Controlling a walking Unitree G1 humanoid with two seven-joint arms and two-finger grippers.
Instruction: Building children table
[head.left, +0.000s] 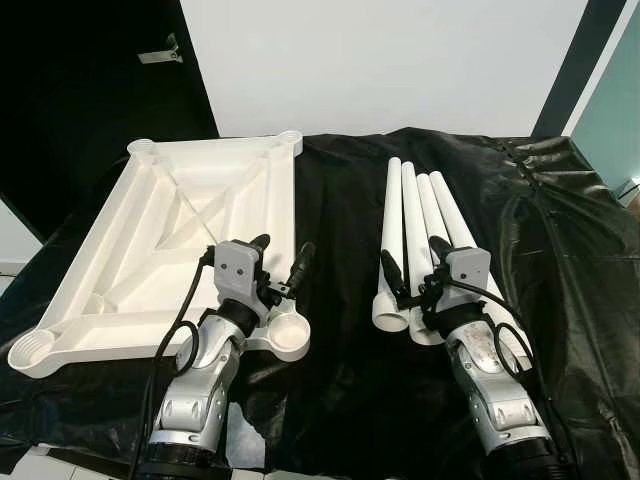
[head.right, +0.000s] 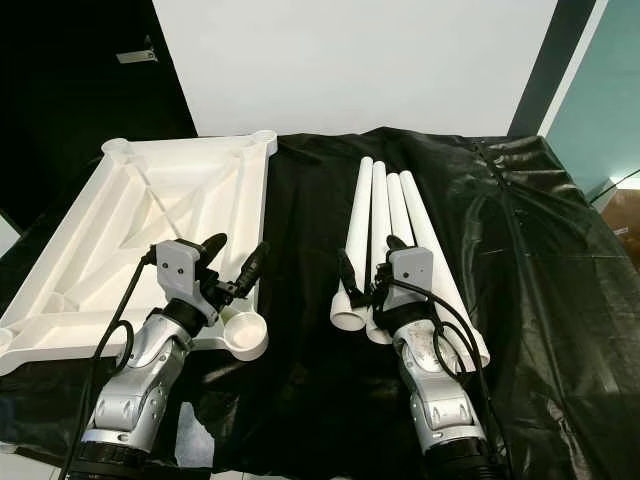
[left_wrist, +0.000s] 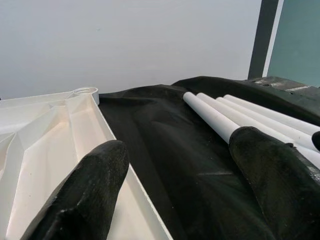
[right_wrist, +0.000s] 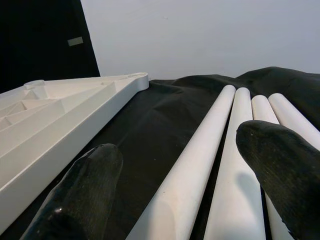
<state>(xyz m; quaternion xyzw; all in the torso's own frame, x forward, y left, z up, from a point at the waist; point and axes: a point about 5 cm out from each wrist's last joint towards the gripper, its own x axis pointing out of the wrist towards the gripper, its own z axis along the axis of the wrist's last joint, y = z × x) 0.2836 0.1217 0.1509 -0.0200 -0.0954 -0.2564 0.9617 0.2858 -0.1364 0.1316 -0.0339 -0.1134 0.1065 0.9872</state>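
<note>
Pincers spread wide: my left pincer (head.left: 281, 256) hovers over the upturned white tabletop (head.left: 180, 225) edge; my right pincer (head.left: 414, 258) hovers over the four white legs (head.left: 420, 230) on the black-draped desk (head.left: 340, 380).

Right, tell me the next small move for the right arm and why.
Probably lower the right gripper and close on the leftmost leg tube. Its open fingers straddle that tube's near end, four tubes lie side by side on the black cloth, and the upturned tabletop has empty corner sockets.
</note>
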